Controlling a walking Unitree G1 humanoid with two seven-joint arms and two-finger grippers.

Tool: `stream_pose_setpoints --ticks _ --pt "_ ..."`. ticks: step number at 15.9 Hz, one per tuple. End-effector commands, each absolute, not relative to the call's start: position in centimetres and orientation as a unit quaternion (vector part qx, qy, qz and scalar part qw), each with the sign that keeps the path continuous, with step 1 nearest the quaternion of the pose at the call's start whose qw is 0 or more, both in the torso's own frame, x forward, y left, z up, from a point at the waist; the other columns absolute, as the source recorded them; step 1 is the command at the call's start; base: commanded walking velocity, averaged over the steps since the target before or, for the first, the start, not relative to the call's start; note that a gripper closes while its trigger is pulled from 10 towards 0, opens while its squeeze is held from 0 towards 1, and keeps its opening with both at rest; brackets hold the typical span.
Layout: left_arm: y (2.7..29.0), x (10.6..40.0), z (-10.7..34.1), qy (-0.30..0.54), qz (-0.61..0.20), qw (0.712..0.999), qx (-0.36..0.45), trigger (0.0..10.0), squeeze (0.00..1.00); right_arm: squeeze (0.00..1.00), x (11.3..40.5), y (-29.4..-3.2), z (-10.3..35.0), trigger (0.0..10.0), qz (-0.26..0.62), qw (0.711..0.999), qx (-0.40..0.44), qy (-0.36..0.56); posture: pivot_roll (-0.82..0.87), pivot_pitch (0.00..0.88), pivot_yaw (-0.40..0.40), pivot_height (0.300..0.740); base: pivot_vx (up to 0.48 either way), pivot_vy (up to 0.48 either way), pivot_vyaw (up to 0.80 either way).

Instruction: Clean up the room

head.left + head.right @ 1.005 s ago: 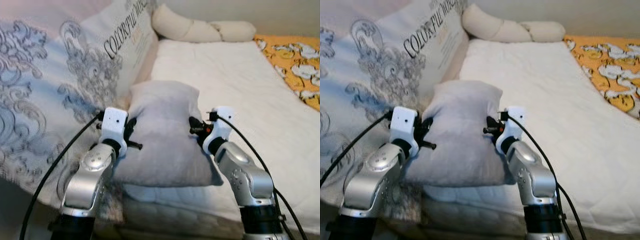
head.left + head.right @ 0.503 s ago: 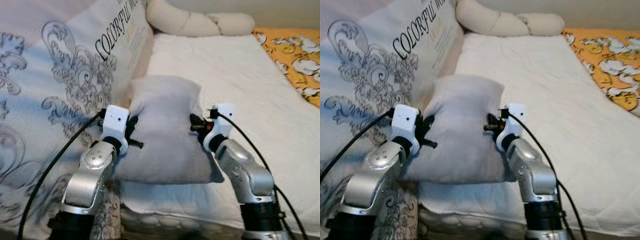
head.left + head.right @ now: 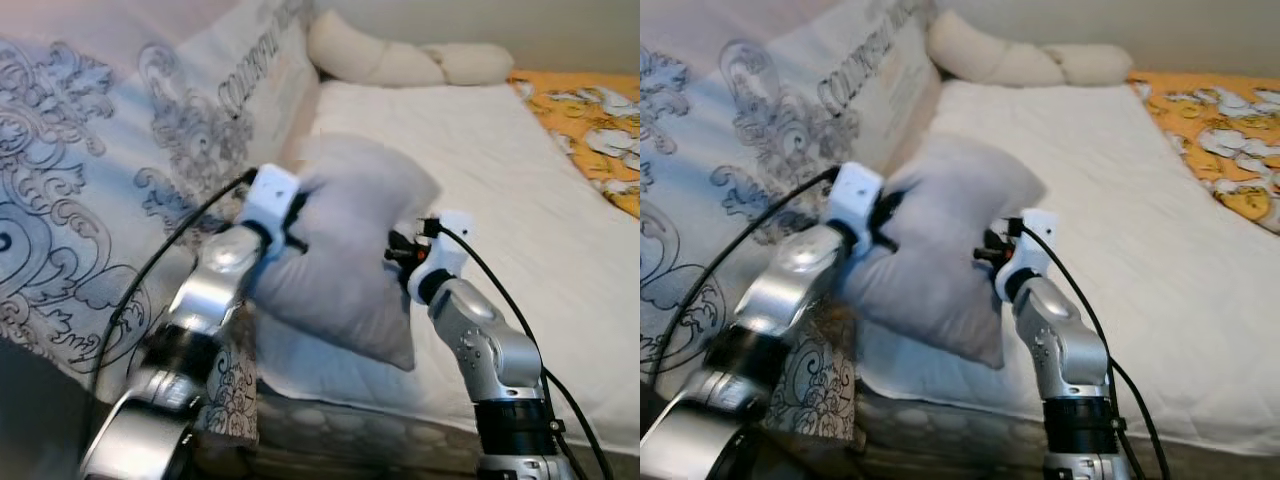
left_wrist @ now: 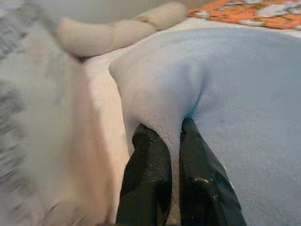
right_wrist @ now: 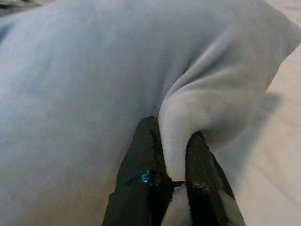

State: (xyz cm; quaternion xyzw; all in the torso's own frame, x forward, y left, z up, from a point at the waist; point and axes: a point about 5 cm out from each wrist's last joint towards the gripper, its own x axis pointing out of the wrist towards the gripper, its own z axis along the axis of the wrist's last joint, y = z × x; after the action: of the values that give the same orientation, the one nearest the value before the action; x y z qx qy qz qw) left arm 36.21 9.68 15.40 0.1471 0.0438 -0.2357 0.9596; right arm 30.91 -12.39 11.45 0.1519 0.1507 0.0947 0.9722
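Above the bed point(image 3: 480, 150), left gripper point(image 4: 173, 141) and right gripper point(image 5: 175, 141) each pinch a fold of the grey pillow point(image 3: 350, 250), sharing its floppy bulk for carrying.

The grey pillow point(image 3: 350, 250) is soft matt cloth (velvety-looking); the mattress point(image 3: 520, 170) wears white quilted fabric.

Silver arms, black fingers point(image 4: 143, 183), black cables

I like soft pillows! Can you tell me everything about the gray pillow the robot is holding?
The gray pillow looks soft, plump and fuzzy, like fleece. It hangs tilted above the white mattress, its left side higher. The left gripper pinches a fold on one side and the right gripper pinches another on the other side, bunching the fabric.
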Motion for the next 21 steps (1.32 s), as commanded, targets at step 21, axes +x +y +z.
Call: stream_pose_setpoints --ticks 21 --pt "14.9 39.0 14.6 0.004 -0.012 0.963 0.268 10.0 0.0 1.0 30.1 -12.1 12.5 10.0 0.144 0.972 0.152 0.107 -0.12 0.0 0.057 0.74 0.0 0.0 0.0"
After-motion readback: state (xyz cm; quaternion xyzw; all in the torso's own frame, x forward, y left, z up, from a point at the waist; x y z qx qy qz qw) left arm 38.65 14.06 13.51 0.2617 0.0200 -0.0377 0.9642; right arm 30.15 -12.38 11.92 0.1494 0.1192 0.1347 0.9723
